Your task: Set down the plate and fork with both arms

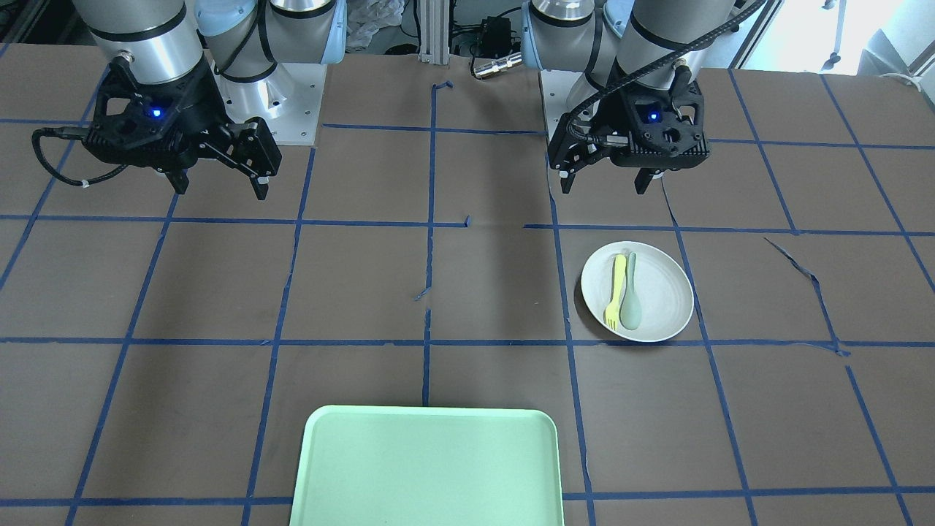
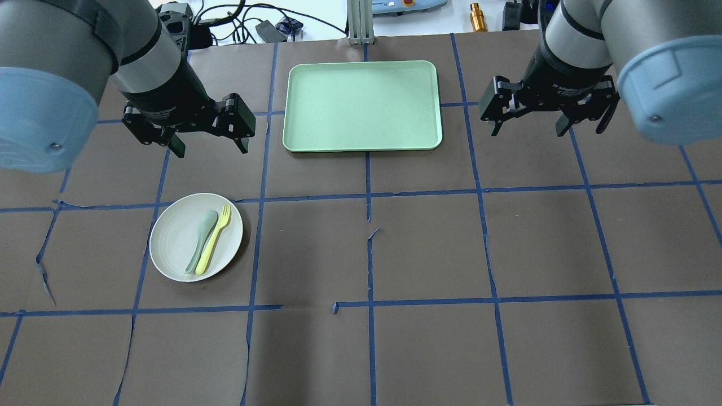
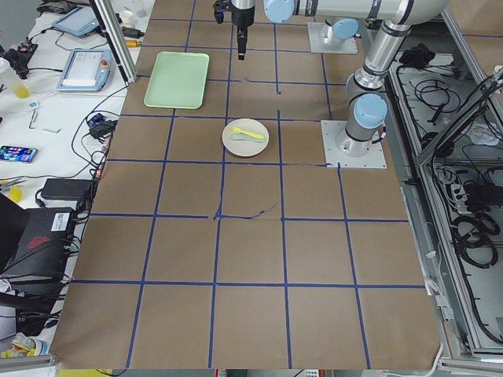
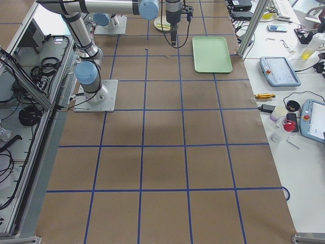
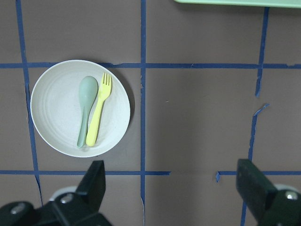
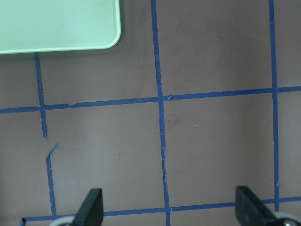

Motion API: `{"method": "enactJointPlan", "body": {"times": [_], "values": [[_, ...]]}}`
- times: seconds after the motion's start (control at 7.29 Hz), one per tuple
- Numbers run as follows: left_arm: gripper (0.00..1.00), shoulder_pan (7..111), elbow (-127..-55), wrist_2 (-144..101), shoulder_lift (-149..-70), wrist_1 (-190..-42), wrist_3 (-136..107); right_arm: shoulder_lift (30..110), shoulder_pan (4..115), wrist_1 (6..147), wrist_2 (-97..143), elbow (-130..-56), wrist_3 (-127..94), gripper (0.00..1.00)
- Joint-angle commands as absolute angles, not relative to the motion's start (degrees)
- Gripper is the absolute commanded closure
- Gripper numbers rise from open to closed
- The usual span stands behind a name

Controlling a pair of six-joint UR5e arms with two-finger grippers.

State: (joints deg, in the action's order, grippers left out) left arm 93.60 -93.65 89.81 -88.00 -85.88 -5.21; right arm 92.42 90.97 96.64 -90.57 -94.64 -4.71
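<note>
The off-white plate (image 2: 172, 248) lies on the table on my left side, at the right in the front view (image 1: 661, 299) and at the left in the left wrist view (image 5: 54, 110). The pale-yellow fork (image 2: 214, 243) (image 1: 615, 291) (image 5: 99, 115) lies in it, next to a grey-green spoon (image 2: 202, 239) (image 5: 85, 106). My left gripper (image 2: 211, 149) (image 1: 603, 186) (image 5: 174, 188) hangs open and empty above the table. My right gripper (image 2: 528, 131) (image 1: 219, 188) (image 6: 169, 209) hangs open and empty over bare table to the right of the tray.
The rectangular light-green tray (image 2: 361, 104) (image 1: 427, 467) lies empty at the far middle of the table, between the two grippers; its corner shows in the right wrist view (image 6: 56, 23). Blue tape lines cross the brown table cover.
</note>
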Motion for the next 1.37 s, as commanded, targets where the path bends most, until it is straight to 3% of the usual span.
{"method": "enactJointPlan", "body": {"times": [0.0,1.23], "values": [[0.0,93.5,-93.9,89.8,-88.1,-85.9,-5.3,92.4,91.0,96.6,-90.6,-94.7,-4.7,0.0],[0.0,93.5,-94.0,89.9,-88.2,-85.8,-4.7,92.8,91.0,96.6,-91.2,-95.0,-4.7,0.0]]}}
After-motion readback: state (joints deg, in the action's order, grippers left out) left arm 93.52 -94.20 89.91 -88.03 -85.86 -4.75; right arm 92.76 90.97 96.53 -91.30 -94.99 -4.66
